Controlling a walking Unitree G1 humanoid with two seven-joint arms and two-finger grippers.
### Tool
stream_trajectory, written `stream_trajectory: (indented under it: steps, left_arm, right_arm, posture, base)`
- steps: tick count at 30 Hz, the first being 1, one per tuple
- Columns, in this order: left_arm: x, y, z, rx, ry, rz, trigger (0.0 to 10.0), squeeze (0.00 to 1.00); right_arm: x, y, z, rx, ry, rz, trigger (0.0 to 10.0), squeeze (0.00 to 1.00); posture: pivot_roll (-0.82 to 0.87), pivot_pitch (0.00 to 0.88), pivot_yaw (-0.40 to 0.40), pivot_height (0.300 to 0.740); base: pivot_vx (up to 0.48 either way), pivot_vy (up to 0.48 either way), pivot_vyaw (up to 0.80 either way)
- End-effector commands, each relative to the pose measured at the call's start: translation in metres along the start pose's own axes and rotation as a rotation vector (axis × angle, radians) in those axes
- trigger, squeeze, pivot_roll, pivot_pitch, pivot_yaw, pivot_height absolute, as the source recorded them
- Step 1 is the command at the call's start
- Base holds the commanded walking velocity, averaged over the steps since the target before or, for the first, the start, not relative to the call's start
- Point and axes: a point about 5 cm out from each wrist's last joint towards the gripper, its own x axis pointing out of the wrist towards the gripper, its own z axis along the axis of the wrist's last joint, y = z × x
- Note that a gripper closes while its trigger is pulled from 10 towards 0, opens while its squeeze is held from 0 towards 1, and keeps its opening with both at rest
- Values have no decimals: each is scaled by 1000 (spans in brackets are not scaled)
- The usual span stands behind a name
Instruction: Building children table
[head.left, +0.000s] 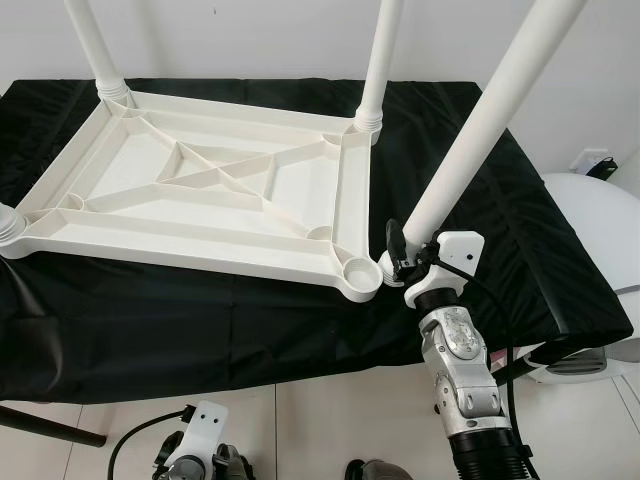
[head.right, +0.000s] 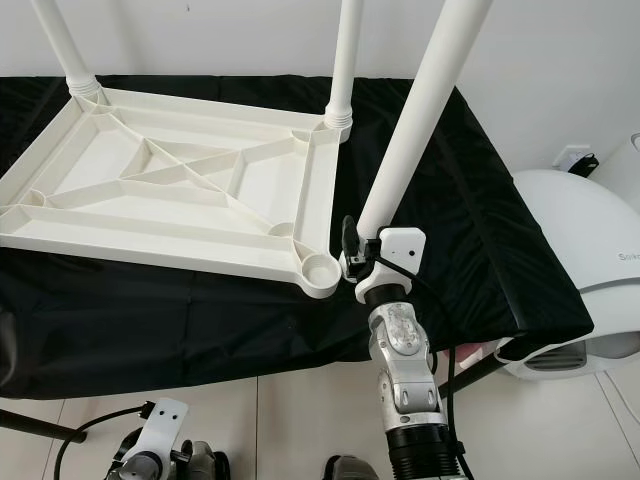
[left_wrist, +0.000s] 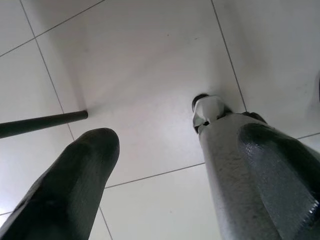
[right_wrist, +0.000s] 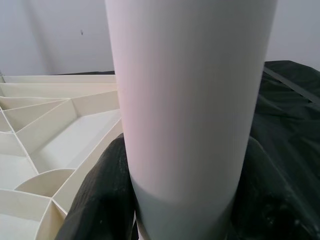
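Note:
A white plastic tabletop (head.left: 215, 190) lies upside down on a black cloth. White legs stand in its far-left corner (head.left: 95, 45) and far-right corner (head.left: 380, 60), and a leg's base (head.left: 6, 226) shows at the near-left corner. The near-right corner socket (head.left: 362, 272) has nothing in it. My right gripper (head.left: 400, 262) is shut on the lower end of another white leg (head.left: 480, 120). That leg slants up to the right, its foot just right of that socket. The fingers (right_wrist: 97, 200) clasp the leg (right_wrist: 185, 100). My left gripper (head.left: 200, 455) hangs low, open over the floor, fingers (left_wrist: 65, 185) apart.
The black cloth (head.left: 520, 240) covers a table that ends just before me and on the right. A white rounded appliance (head.left: 600, 215) stands at the right by a wall socket (head.left: 595, 158). A black bar (head.left: 50, 428) crosses the tiled floor at the lower left.

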Motion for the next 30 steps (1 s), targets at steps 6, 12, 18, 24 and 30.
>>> stream_trajectory:
  steps: [6,12,18,24,30]
  left_arm:
    - [-4,-5,-18,1,73,-72,10000,0]
    - [-3,-6,-16,3,66,-73,10000,0]
    - [-3,-9,-15,7,65,-78,10000,0]
    - [-3,-9,-15,10,64,-81,10000,0]
    - [-3,-9,-14,12,60,-81,10000,0]
  right_arm:
    - [2,0,2,-2,-19,1,10000,0]
    - [2,0,2,-2,-21,1,10000,0]
    - [2,-1,3,-5,-22,0,10000,0]
    - [2,-2,2,-5,-22,-1,10000,0]
    - [2,-1,2,-5,-21,0,10000,0]
  posture:
    - [59,97,16,740]
    - [56,96,16,740]
    - [49,95,16,740]
    - [46,90,17,740]
    - [47,85,18,740]
  base:
    - [0,0,0]
    - [0,0,0]
    - [0,0,0]
    - [0,0,0]
    - [0,0,0]
